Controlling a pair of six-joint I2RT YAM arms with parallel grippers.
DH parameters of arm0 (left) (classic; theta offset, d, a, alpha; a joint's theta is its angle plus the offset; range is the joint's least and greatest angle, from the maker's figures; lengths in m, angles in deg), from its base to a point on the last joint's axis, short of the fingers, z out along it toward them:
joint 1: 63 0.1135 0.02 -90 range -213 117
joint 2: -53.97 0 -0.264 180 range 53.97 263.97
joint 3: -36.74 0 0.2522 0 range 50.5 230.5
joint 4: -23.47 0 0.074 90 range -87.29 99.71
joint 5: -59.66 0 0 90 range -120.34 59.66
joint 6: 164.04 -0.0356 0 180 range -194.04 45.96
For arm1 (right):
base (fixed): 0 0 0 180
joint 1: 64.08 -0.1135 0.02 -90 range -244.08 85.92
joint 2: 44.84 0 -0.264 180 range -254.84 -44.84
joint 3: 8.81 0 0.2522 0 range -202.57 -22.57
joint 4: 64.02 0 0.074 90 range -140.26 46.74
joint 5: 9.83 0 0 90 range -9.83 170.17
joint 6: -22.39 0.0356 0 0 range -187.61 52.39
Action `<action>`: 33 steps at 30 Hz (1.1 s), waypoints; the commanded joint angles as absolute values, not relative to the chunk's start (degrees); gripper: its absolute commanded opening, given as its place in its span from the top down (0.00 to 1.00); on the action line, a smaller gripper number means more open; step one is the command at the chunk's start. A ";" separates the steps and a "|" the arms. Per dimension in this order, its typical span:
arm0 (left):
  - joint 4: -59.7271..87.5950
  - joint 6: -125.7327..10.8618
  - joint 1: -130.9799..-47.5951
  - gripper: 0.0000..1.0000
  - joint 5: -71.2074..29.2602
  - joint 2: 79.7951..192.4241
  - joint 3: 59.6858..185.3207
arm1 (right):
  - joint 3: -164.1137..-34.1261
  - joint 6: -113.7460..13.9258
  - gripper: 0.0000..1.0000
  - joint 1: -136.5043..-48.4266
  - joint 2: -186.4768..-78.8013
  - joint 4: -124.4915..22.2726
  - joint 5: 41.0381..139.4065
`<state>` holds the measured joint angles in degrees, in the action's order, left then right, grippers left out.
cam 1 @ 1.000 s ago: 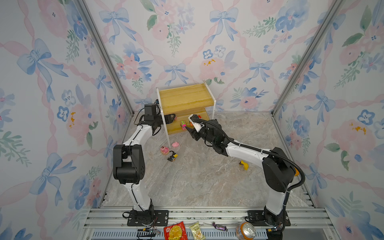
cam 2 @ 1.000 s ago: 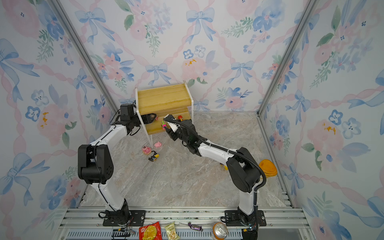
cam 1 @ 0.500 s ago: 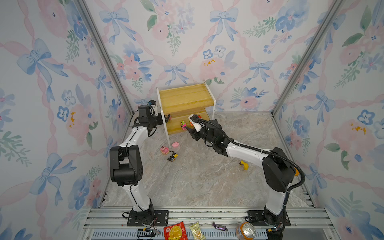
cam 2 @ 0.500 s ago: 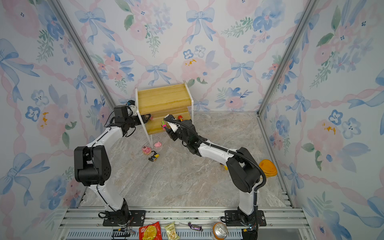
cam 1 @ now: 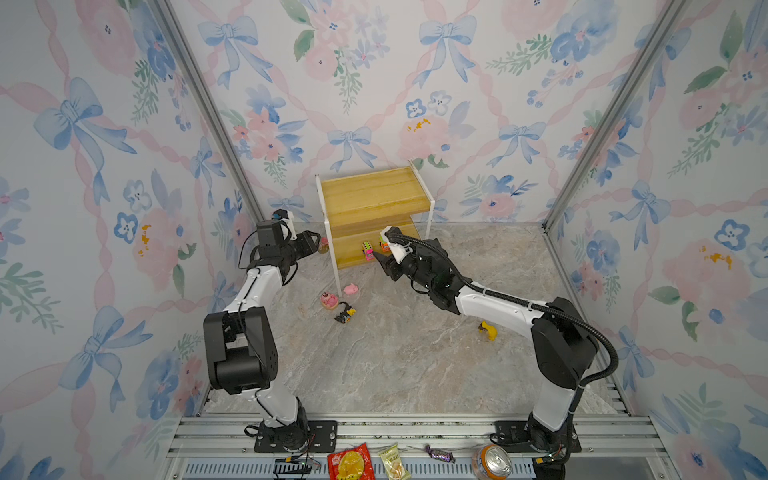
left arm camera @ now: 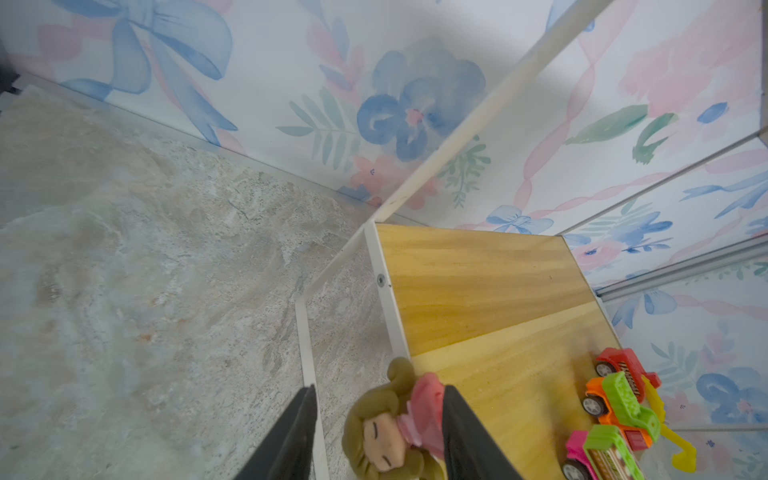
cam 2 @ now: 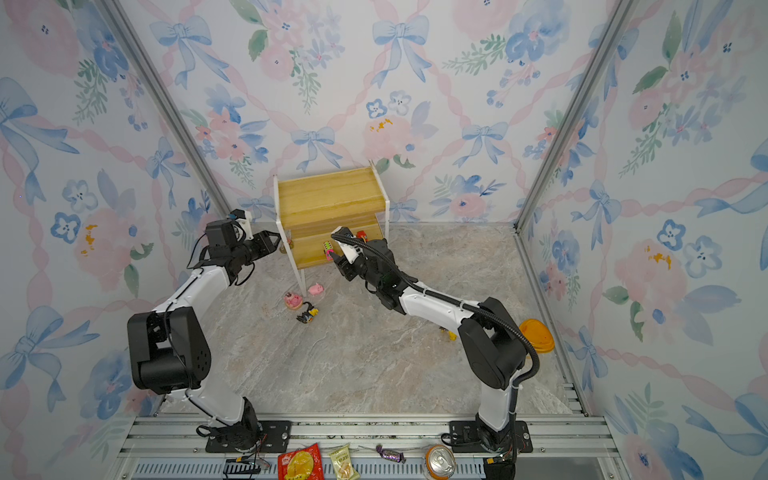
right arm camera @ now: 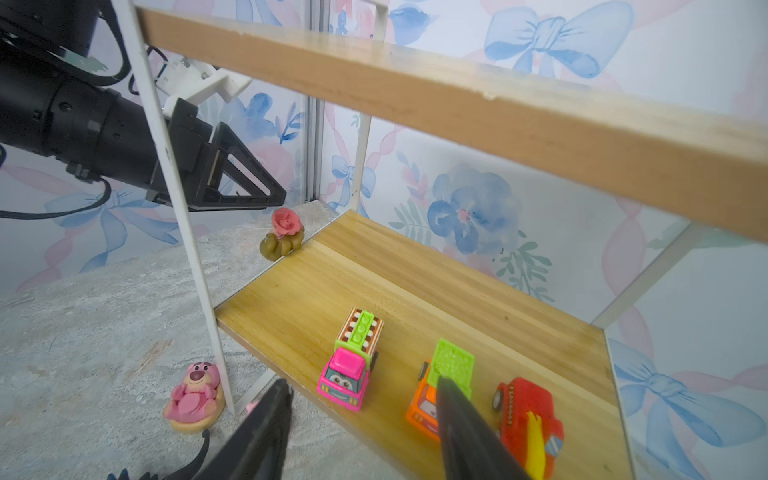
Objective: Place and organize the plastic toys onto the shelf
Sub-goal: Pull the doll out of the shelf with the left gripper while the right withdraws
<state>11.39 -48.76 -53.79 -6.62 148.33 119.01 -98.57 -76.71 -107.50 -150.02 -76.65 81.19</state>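
The shelf (cam 1: 374,191) (cam 2: 328,191) stands against the back wall. On its lower board stand a pink car (right arm camera: 351,365) (cam 1: 367,251), a green-orange car (right arm camera: 451,365) and a red car (right arm camera: 528,411). A pink-dress doll (left arm camera: 395,428) (right arm camera: 282,232) hangs just off that board's left end. My left gripper (left arm camera: 380,388) (cam 1: 311,245) holds it, one finger touching the dress. My right gripper (right arm camera: 363,384) (cam 1: 380,262) hangs open and empty before the lower board. On the floor lie a pink pig (cam 1: 351,289), a round pink figure (cam 1: 329,300), a black-yellow figure (cam 1: 345,312) and a yellow figure (cam 1: 487,330).
Snack packets (cam 1: 351,463), a wrapped candy (cam 1: 438,454) and a drink can (cam 1: 492,467) lie on the front rail. An orange object (cam 2: 536,334) sits behind my right arm's base. The shelf's white front leg (right arm camera: 195,257) stands between the two grippers.
My left gripper has drawn back leftward from the shelf's left side. The right arm has not moved.
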 commanded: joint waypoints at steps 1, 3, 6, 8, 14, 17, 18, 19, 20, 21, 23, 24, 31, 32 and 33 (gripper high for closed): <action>11.75 -46.62 -53.01 0.50 -11.02 143.19 115.73 | -97.46 -74.77 0.42 -106.84 -147.22 -77.81 80.96; 11.43 -46.37 -52.81 0.51 -12.81 141.35 113.57 | -96.56 -74.52 0.42 -106.82 -146.50 -78.12 81.06; 10.65 -45.52 -52.46 0.54 -14.76 138.91 110.05 | -95.16 -73.88 0.42 -106.94 -145.31 -78.38 81.07; 9.88 -45.09 -52.46 0.54 -16.58 137.53 107.78 | -94.02 -73.69 0.42 -107.05 -144.31 -78.35 81.01; 9.06 -42.65 -52.49 0.43 -19.97 137.20 103.81 | -90.05 -71.95 0.42 -107.26 -142.07 -77.98 79.87; 8.70 -41.69 -52.46 0.36 -20.16 139.36 103.50 | -87.46 -70.63 0.43 -107.81 -140.48 -77.74 79.11; 8.73 -41.62 -52.48 0.33 -20.08 140.26 103.66 | -86.52 -70.31 0.43 -108.05 -139.96 -77.99 78.82; 8.69 -41.74 -52.58 0.28 -19.87 141.48 104.16 | -85.33 -69.82 0.43 -108.44 -139.96 -78.20 78.32; 8.70 -42.11 -52.69 0.25 -19.40 142.98 104.83 | -84.16 -69.33 0.43 -108.74 -137.87 -78.29 78.08; 8.73 -42.61 -52.77 0.22 -19.00 144.53 105.63 | -83.13 -68.69 0.43 -109.00 -137.04 -78.42 77.89; 8.33 -43.05 -52.89 0.18 -18.58 147.76 107.43 | -80.38 -66.85 0.43 -109.24 -134.90 -79.23 77.96; 8.39 -43.22 -53.13 0.17 -18.25 149.14 108.33 | -79.22 -66.07 0.42 -109.26 -134.00 -79.45 78.28; 5.99 -51.57 -56.51 0.12 -20.32 157.88 118.24 | -72.75 -65.07 0.42 -109.81 -129.79 -79.20 78.08; 5.69 -53.15 -57.09 0.12 -20.60 158.85 119.45 | -72.39 -65.06 0.42 -109.77 -129.66 -79.16 77.93; 5.04 -54.79 -57.64 0.12 -21.40 160.06 120.94 | -72.19 -65.15 0.42 -109.72 -129.58 -78.89 77.89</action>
